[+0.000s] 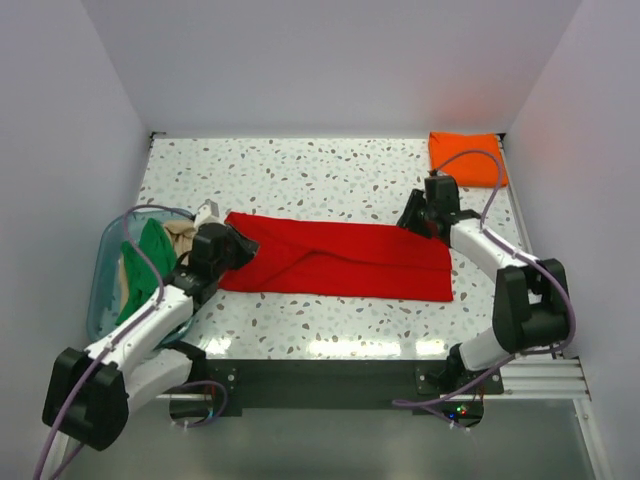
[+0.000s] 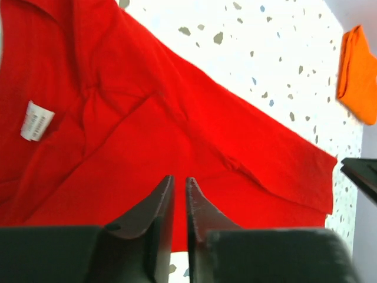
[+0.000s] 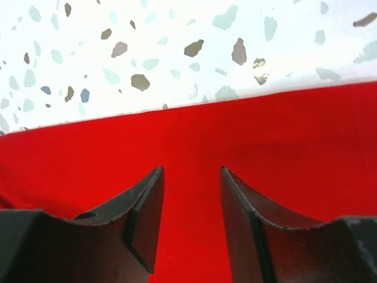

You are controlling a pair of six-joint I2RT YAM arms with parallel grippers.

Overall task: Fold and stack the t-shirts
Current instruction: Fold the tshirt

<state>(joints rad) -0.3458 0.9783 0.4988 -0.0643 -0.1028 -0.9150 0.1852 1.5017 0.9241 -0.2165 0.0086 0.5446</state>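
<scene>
A bright red t-shirt (image 1: 340,262) lies folded lengthwise across the middle of the table. Its white neck label (image 2: 36,121) shows in the left wrist view. My left gripper (image 1: 232,248) is at the shirt's left end. Its jaws (image 2: 178,178) are almost closed, with nothing in the narrow gap. My right gripper (image 1: 413,215) hovers over the shirt's far right edge. Its jaws (image 3: 191,170) are open, with only red cloth (image 3: 235,135) below them. An orange t-shirt (image 1: 466,157) lies folded at the back right corner.
A clear bluish tub (image 1: 100,290) stands at the left edge and holds a green t-shirt (image 1: 150,260) and a tan one (image 1: 180,235). White walls enclose the speckled table (image 1: 300,170) on three sides.
</scene>
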